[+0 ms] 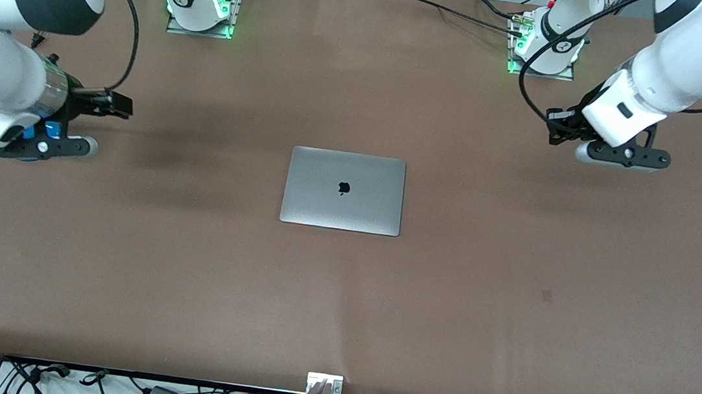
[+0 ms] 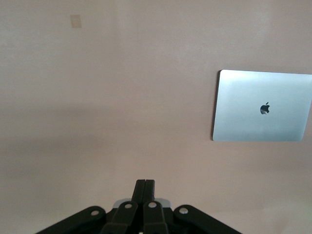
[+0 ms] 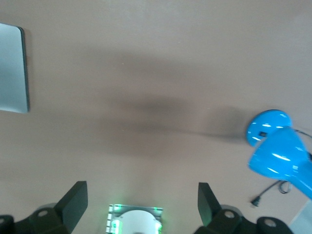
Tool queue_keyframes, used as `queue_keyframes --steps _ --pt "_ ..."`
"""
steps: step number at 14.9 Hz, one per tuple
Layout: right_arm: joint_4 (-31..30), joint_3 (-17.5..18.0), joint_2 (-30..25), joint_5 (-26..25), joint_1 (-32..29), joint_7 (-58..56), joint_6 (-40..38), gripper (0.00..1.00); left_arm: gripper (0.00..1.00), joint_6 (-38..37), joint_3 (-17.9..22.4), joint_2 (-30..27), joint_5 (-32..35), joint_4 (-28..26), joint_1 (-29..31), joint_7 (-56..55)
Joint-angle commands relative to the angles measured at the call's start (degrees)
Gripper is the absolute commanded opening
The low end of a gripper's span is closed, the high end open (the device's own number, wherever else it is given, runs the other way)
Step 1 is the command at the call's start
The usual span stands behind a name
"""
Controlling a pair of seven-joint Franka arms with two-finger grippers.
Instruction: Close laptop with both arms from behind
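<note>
The silver-grey laptop (image 1: 343, 190) lies shut and flat in the middle of the table, lid up with the dark apple logo showing. It also shows in the left wrist view (image 2: 263, 112), and its edge shows in the right wrist view (image 3: 12, 68). My left gripper (image 1: 557, 125) is up over the table toward the left arm's end, away from the laptop; its fingers (image 2: 145, 184) are shut on nothing. My right gripper (image 1: 114, 103) is up over the right arm's end of the table, also away from the laptop, open and empty (image 3: 142, 200).
A blue desk lamp (image 3: 275, 146) with a black plug and cord stands at the right arm's end of the table. The arm bases (image 1: 200, 8) (image 1: 546, 51) stand along the table's edge farthest from the front camera. Cables lie along the nearest edge.
</note>
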Motion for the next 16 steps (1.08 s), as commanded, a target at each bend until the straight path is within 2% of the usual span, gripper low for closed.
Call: queue_keyframes --steps 1,3,4,6,7,9,10,11,12,13,14,15,16 --pt "-1.94 1.84 -4.53 0.55 -7.37 -4.23 1.31 1.0 0.0 -3.19 0.52 -0.73 -0.2 1.58 0.39 1.73" --pt "-7.46 5.97 -9.45 1.08 -13.18 -6.79 2.55 1.0 0.0 -4.61 4.46 -1.35 0.06 1.58 -1.97 2.43" --pt "-11.06 6.25 -11.65 1.69 -13.73 -6.88 3.16 1.0 0.0 -5.22 7.96 -1.35 0.15 1.58 -4.94 2.52" --pt "-18.62 6.34 -16.66 1.96 -14.0 -7.05 6.32 1.0 0.01 -6.1 12.2 -1.26 2.07 1.66 -9.96 2.43" --pt "-19.08 6.25 -16.77 1.79 -14.09 -7.14 6.51 1.0 0.12 -6.89 12.56 -1.26 2.87 1.84 -10.42 2.34" --pt "-17.78 5.9 -16.86 1.09 -13.74 -7.06 9.21 1.0 0.22 -7.59 12.56 -0.91 2.88 2.71 -10.42 1.56" --pt "-16.81 5.9 -16.77 1.35 -13.65 -6.88 11.06 1.0 0.34 -8.12 12.65 -0.74 2.96 3.07 -10.42 1.38" --pt "-16.8 5.55 -16.86 2.74 -13.56 -6.45 11.17 1.0 0.42 -8.39 12.74 -0.65 2.96 3.07 -10.34 0.85" --pt "-16.28 5.2 -16.42 4.58 -13.3 -5.75 11.26 1.0 0.55 -8.39 12.74 -0.65 2.96 3.07 -10.25 0.24" --pt "-15.67 2.15 -15.03 7.12 -12.95 -4.09 11.6 1.0 0.67 -8.39 12.74 -0.65 2.96 3.07 -10.25 -0.55" --pt "-14.18 -0.75 -14.14 8.72 -11.55 -2.85 11.09 1.0 0.96 -8.39 12.74 -0.65 3.75 3.07 -10.25 -0.64" --pt "-14.17 -1.13 -14.14 8.47 -11.1 -2.75 10.65 1.0 1.0 -8.39 12.65 -0.65 5.5 3.07 -10.25 -0.38" --pt "-14.25 -1.22 -14.4 7.86 -11.54 -2.75 10.38 1.0 1.0 -8.39 12.65 -0.65 6.04 3.16 -10.25 -0.29"
